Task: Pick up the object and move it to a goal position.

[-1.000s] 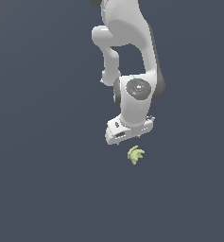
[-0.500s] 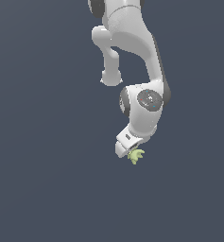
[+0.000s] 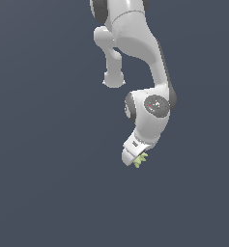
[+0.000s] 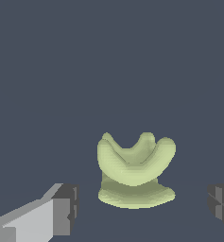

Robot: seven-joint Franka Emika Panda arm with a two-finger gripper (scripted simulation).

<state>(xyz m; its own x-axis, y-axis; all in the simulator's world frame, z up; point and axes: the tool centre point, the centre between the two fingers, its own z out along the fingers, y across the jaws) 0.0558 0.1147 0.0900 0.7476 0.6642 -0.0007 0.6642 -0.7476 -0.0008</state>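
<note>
Only the wrist view shows the gripper (image 4: 142,208) spread wide — bracketing the untouched object (image 4: 135,172).

Simulated void: featureless slate-grey backdrop (image 3: 38,193)

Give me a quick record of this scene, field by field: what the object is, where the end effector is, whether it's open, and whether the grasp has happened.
object: small pale yellow-green banana-like bunch of curved lobes
surface: plain dark grey floor
end effector: lowered over the bunch, one finger on each side of it
finger state: open, gaps visible between both pads and the bunch
contact: none visible in the wrist view
exterior view: bunch peeks out just beneath the arm's hand
grasp: not yet made
goal marker: none visible
</note>
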